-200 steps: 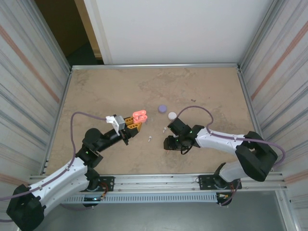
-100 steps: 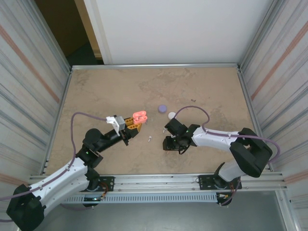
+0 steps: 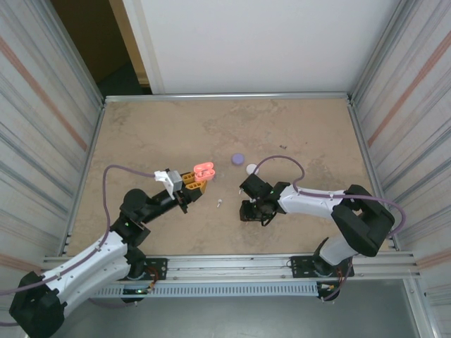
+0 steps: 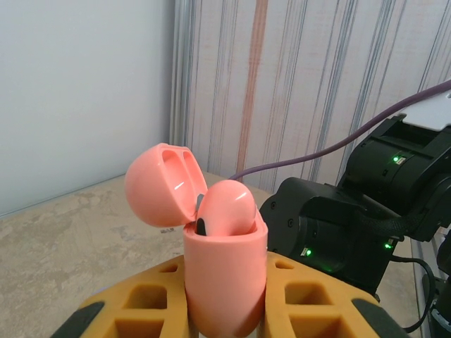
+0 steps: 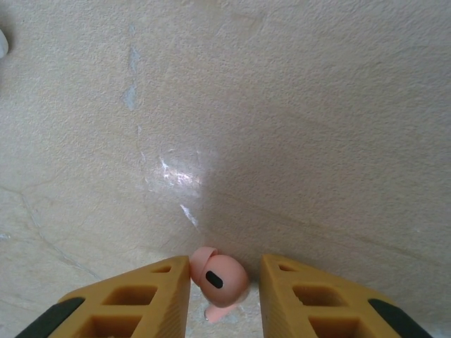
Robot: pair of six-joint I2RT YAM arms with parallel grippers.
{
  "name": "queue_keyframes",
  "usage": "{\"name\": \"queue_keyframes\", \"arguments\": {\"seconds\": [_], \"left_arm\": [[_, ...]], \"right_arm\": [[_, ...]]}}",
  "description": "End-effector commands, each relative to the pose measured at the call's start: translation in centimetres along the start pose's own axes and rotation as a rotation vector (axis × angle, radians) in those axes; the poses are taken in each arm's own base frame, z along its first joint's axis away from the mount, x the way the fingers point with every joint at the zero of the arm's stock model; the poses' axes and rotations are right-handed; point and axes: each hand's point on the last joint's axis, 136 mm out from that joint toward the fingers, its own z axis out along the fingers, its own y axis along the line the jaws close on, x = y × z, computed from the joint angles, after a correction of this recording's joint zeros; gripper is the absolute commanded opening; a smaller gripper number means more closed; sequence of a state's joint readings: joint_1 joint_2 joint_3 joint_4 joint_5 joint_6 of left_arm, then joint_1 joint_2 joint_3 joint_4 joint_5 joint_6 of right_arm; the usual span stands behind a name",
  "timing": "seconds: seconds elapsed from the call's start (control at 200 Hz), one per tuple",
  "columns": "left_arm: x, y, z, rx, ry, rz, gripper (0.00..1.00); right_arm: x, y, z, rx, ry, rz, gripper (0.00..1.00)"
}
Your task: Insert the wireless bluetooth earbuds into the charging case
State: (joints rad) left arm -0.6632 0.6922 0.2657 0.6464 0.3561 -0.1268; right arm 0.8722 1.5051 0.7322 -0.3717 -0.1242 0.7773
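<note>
My left gripper (image 3: 194,182) is shut on a coral-red charging case (image 4: 225,267) and holds it upright above the table. The case's lid (image 4: 163,184) is flipped open, and one coral earbud (image 4: 227,204) sits in it. In the top view the case (image 3: 204,169) shows pink at the left gripper's tip. My right gripper (image 3: 248,210) points down at the table. A second coral earbud (image 5: 220,283) lies on the table between the right gripper's orange fingers (image 5: 151,292). The left finger touches the earbud, and a gap separates it from the right finger.
A purple case (image 3: 238,158) and a white case (image 3: 252,169) lie shut on the table beyond the right gripper. A tiny white earbud (image 3: 220,203) lies between the two grippers. Metal walls close in the tan table (image 3: 162,127) on both sides.
The right gripper's fingers have narrowed around the coral earbud, and its wrist has shifted slightly left. The left arm and the case have not moved.
</note>
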Motion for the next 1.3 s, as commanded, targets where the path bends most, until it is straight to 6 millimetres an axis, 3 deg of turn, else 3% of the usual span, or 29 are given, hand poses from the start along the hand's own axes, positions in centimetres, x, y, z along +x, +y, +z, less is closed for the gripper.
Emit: {"name": "queue_keyframes", "arguments": {"seconds": [0.0, 0.356, 0.977, 1.293], "left_arm": [[-0.3, -0.2, -0.2, 0.0, -0.017, 0.021, 0.0], [-0.3, -0.2, -0.2, -0.001, -0.014, 0.019, 0.0], [-0.2, -0.2, -0.2, 0.0, -0.013, 0.013, 0.0], [0.2, -0.1, 0.0, 0.003, -0.005, -0.003, 0.0]], "right_arm": [[-0.2, 0.5, 0.5, 0.005, 0.003, -0.024, 0.29], [-0.4, 0.3, -0.3, 0.018, -0.022, -0.053, 0.22], [-1.3, 0.1, -2.1, 0.036, -0.085, -0.122, 0.21], [-2.9, 0.6, -4.5, 0.041, -0.167, -0.201, 0.2]]}}
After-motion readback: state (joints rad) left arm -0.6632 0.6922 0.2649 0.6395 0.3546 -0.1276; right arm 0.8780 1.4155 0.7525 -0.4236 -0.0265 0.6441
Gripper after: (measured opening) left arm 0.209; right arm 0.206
